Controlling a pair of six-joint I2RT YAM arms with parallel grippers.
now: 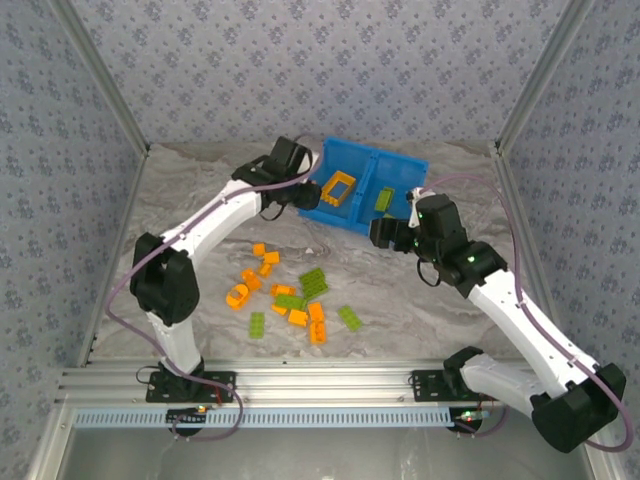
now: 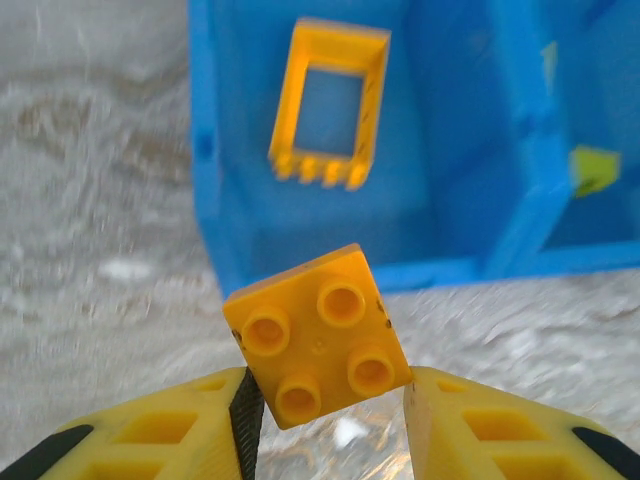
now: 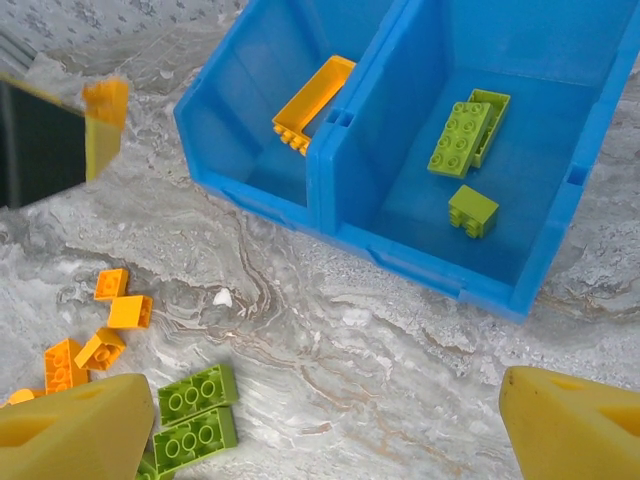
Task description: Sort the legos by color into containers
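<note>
Since the left tool (image 2: 325,425) is clamped on an orange brick (image 2: 320,335) just outside the bin's left compartment (image 2: 330,225), I'd carry it fully inside before dropping it by the orange frame (image 2: 332,100); the right tool (image 3: 325,425) hangs wide open.

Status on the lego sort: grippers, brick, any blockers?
Left gripper shut on orange two-by-two brick, at the blue bin edge. Right gripper open, empty. Nothing in the way.
</note>
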